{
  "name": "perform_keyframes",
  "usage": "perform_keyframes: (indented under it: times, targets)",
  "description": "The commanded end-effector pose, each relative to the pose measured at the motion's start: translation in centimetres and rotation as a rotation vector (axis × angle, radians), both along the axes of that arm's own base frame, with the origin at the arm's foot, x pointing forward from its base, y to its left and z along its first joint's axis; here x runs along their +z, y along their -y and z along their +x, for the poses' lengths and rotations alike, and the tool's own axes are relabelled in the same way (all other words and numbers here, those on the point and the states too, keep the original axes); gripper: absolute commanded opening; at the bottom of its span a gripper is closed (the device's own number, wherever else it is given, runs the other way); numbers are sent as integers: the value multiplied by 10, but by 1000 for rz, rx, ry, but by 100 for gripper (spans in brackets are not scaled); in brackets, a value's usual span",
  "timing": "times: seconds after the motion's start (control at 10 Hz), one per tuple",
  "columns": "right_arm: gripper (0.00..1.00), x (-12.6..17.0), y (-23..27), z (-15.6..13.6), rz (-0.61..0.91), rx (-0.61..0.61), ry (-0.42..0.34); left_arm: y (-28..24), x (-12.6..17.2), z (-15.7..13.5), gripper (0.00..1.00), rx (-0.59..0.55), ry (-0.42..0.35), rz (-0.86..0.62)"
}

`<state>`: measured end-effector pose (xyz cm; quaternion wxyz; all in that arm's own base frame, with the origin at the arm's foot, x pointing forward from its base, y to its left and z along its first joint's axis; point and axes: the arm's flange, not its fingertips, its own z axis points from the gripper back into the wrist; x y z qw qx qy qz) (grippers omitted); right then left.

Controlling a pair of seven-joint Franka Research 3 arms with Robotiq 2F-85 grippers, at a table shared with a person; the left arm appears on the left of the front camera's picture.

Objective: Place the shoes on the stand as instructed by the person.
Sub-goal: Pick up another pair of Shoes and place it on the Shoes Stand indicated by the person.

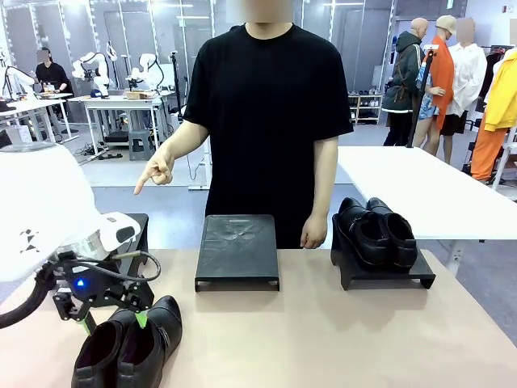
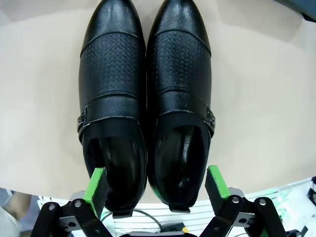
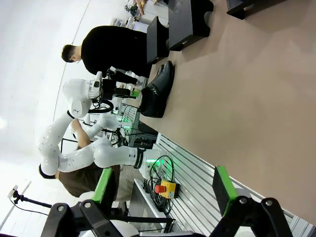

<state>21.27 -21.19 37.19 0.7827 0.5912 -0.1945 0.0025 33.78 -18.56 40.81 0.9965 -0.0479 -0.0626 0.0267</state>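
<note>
Left claw (image 2: 157, 185): jaws open, green pads (image 2: 96, 185) straddling the heel end of the near pair of shoes (image 2: 145, 98), which lies side by side at the near left of the worktop (image 1: 323, 339); contact cannot be told. Right claw (image 3: 163, 185): jaws open, holding nothing. The far pair of shoes (image 1: 376, 234) sits on the right stand (image 1: 388, 279). Behind the middle stand (image 1: 237, 250), the person (image 1: 266, 105) points 1 hand (image 1: 155, 174) down toward the left.

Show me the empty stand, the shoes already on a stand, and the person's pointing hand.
empty stand (image 1: 237, 242): front view, middle of its top surface.
shoes on stand (image 1: 363, 234): front view, upper of one shoe.
pointing hand (image 1: 157, 171): front view, back of the hand.
</note>
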Motion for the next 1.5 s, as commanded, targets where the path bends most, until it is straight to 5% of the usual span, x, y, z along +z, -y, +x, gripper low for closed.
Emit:
perform_keyframes:
  times: [0.0, 0.8, 1.1, 1.2, 1.4]
  targets:
    - [100, 3, -1, -1, 8, -5, 18, -13, -44, -30, 100, 47, 30, 38]
    - [100, 3, -1, -1, 8, -5, 18, -30, -97, -39, 100, 80, -15, 82]
    - [100, 3, -1, -1, 8, -5, 18, -30, -100, -48, 13, 31, -44, 104]
    - [100, 3, -1, -1, 8, -5, 18, -28, -98, -51, 0, 28, -44, 108]
    - [100, 3, -1, -1, 8, -5, 18, -27, -100, -54, 0, 22, -44, 119]
